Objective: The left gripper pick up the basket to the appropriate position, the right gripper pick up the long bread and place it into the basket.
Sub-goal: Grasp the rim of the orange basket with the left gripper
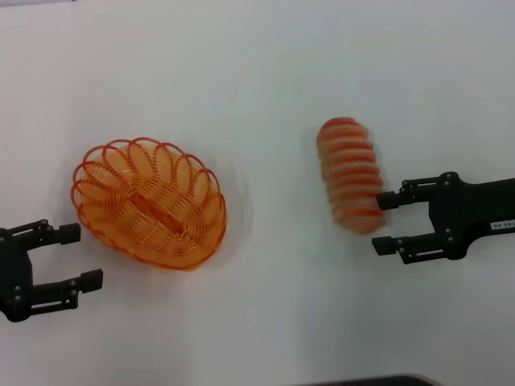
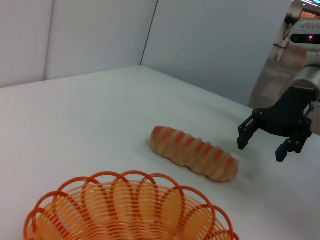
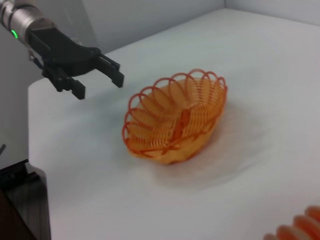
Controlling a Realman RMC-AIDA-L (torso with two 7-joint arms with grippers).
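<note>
The empty orange wire basket (image 1: 145,142) stands on the white table at the left. My left gripper (image 1: 87,257) is open, just beside the basket's near left side and not touching it. The long bread (image 1: 350,173), cream with orange stripes, lies on the table at the right. My right gripper (image 1: 380,223) is open with its fingertips at the bread's near end, holding nothing. The left wrist view shows the basket rim (image 2: 131,175), the bread (image 2: 195,152) and the right gripper (image 2: 261,149). The right wrist view shows the basket (image 3: 150,91), the left gripper (image 3: 98,86) and one end of the bread (image 3: 300,227).
The white table (image 1: 265,72) carries only the basket and the bread. Its edge and corner show in the right wrist view, with a dark stand (image 3: 20,200) beyond and below it. Grey wall panels (image 2: 100,35) stand behind the table's far side.
</note>
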